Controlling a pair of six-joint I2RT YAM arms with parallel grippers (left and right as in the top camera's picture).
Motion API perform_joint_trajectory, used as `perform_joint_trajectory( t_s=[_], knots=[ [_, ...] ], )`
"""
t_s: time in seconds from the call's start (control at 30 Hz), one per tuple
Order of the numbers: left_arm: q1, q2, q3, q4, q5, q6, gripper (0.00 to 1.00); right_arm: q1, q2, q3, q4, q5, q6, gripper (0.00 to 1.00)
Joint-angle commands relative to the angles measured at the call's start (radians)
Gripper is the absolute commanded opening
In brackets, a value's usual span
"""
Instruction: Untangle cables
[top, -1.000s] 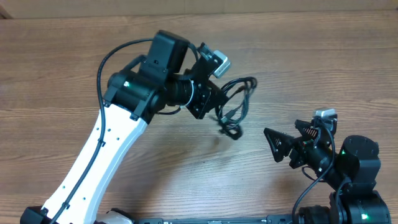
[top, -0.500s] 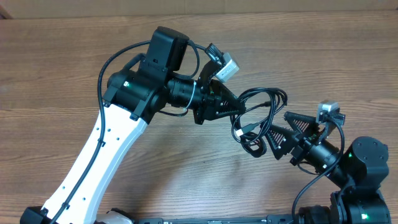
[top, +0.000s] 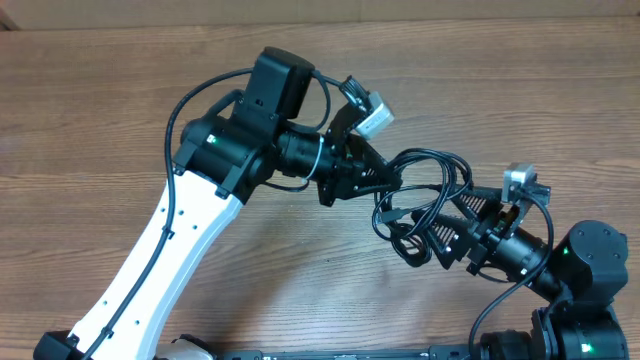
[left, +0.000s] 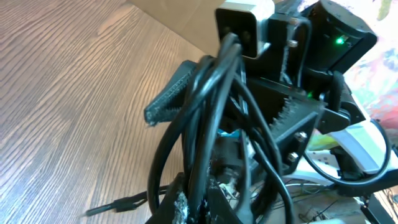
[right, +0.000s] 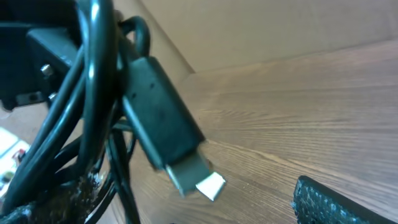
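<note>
Thin black tangled cables (top: 428, 188) are being clamped in the closed left fingers (top: 376, 176), their loops being dangled rightward, just at the wide-open right fingers (top: 447, 245).

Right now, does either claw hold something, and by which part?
The left claw pinches the cables at one end of the bunch; the right claw is open.

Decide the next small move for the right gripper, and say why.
Probably close the right gripper on a loop. The left gripper is shut on the bunched cables, and the open right gripper sits at the tangle, so a second grip would let the arms pull it apart.
</note>
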Motion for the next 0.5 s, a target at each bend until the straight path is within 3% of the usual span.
perform_joint_trajectory(
  t_s=[0.0,0.27,0.47],
  knots=[
    [0.0,-0.023,0.014,0.009,-0.039,0.017,0.04,-0.001,-0.003,0.011,0.013,-0.116,-0.106,1.0],
    [-0.01,-0.022,0.014,0.02,-0.087,-0.011,0.04,0.0,-0.003,0.011,0.027,-0.15,-0.128,1.0],
    [-0.112,-0.021,0.013,0.019,-0.092,-0.01,0.04,-0.001,-0.003,0.011,0.036,-0.121,-0.092,1.0]
  ],
)
